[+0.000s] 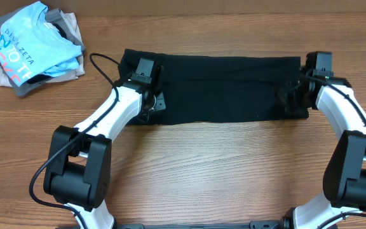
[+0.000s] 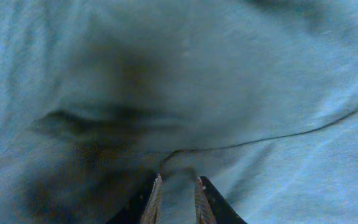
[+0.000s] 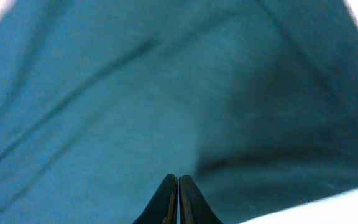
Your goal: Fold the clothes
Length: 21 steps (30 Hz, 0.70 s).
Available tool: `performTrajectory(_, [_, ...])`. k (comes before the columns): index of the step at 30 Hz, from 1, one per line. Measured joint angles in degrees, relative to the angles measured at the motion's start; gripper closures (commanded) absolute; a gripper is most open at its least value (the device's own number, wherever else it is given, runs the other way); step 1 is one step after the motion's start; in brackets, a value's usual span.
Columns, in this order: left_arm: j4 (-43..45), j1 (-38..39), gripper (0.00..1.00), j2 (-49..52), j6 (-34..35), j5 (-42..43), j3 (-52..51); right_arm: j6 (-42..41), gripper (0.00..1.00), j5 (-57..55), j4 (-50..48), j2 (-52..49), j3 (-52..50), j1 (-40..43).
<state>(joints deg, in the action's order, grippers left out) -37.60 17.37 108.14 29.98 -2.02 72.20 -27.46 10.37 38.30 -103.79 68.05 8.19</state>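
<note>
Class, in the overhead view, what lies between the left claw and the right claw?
Between the left claw and right claw lies only the black garment, spread flat across the table, as the overhead view shows.

Overhead's bright, even and sharp; my wrist cams are dim, blurry, and tint the black clothes (image 2: 241, 68) teal.

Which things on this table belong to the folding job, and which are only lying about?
For the job: black garment; left gripper; right gripper.

Lying about: light blue tee; grey and beige garments piled under it, at the upper left of the overhead view.
</note>
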Motion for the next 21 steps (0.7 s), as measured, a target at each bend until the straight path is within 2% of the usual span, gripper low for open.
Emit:
performTrajectory(5, [0.0, -3.8, 0.80, 0.0, -0.9, -0.4, 0.0, -1.4, 0.94, -1.9, -1.9, 0.0, -1.7, 0.4])
performTrajectory(10, [4.1, -6.8, 0.81, 0.6, -4.2, -0.3, 0.2, -1.8, 0.94, -2.3, -4.0, 0.0, -1.7, 0.3])
performTrajectory(21, [8.4, -7.5, 0.83, 6.8, -9.0, 4.9, 1.2, -2.3, 0.96, -2.7, -6.8, 0.0, -5.0, 0.3])
